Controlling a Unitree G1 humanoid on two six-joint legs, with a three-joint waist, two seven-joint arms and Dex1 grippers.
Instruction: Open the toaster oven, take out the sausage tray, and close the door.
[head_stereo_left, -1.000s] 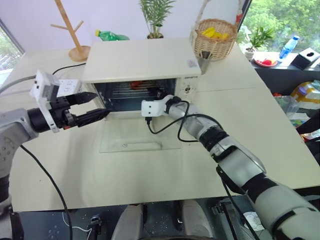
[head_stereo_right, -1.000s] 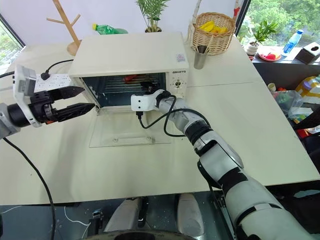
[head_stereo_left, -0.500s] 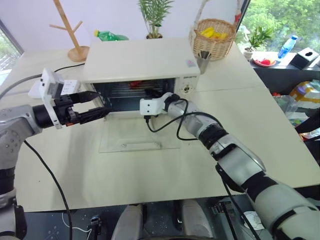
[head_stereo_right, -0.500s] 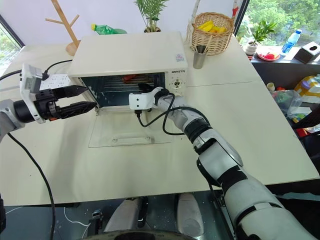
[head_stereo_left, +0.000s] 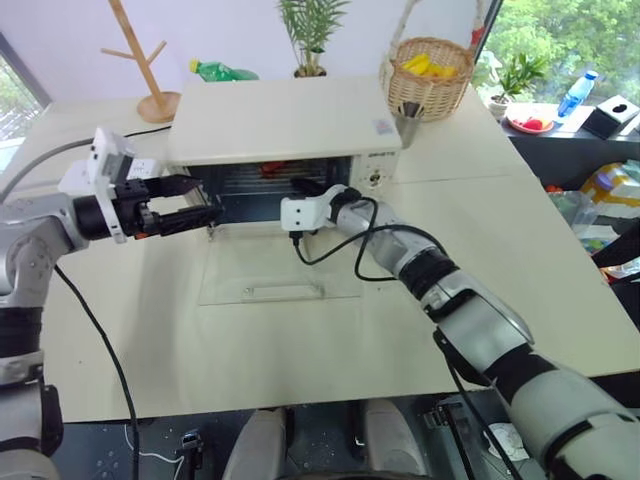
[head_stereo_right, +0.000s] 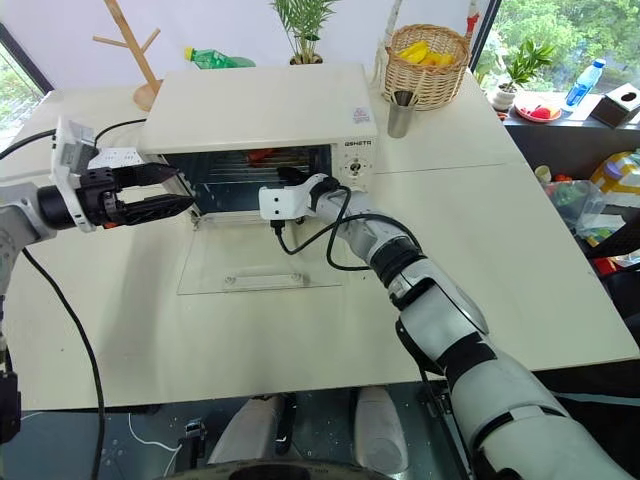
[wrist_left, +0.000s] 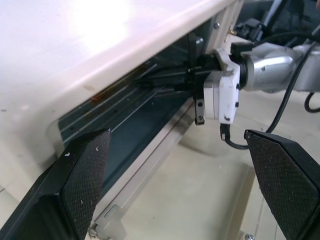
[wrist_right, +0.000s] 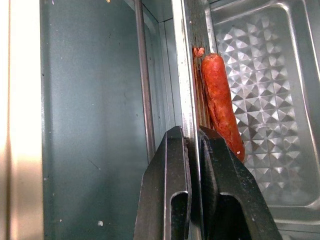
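Door (head_stereo_left: 262, 270) lies flat on the surface (head_stereo_left: 480, 240); right gripper (wrist_right: 194, 145) pinches the sausage tray (wrist_right: 260, 100) rim inside the toaster oven (head_stereo_left: 285, 125); left gripper (head_stereo_left: 185, 205) gapes empty beside.

We see a pale cream surface (head_stereo_left: 520, 250) filling most of the frame. At upper left stands a wooden branching rack (head_stereo_left: 145, 60) against a white wall (head_stereo_left: 60, 40). Upper centre holds a potted plant (head_stereo_left: 310, 30), and a wicker basket (head_stereo_left: 430, 80). Windows at upper right show greenery (head_stereo_left: 560, 40).
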